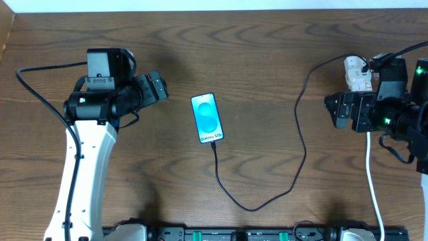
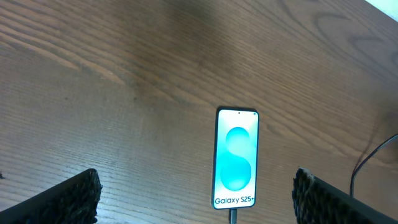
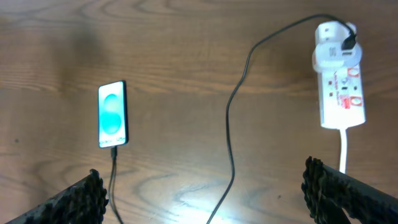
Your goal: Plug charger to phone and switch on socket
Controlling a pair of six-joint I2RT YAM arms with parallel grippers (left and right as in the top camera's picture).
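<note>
When looked at from overhead, shows phone (image 1: 206,118) at middle of surface (image 1: 267,40), charger (image 1: 305,150) seemingly joined at its 6 o'clock edge; plugging judged done. From left wrist, shows left end effector (image 2: 198,190) apart, empty. From right wrist, shows right end effector (image 3: 202,186) apart, socket (image 3: 339,87) at 1 o'clock; cannot tell whether switched on.

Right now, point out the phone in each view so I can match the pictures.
Overhead: the phone lies near the centre, slightly left, screen lit.
Left wrist: the phone is right of centre, in the lower half.
Right wrist: the phone is left of centre, at mid-height.
Shared landmark: the black charger cable leaving the phone's bottom edge, below the "Galaxy S25" text.
</note>
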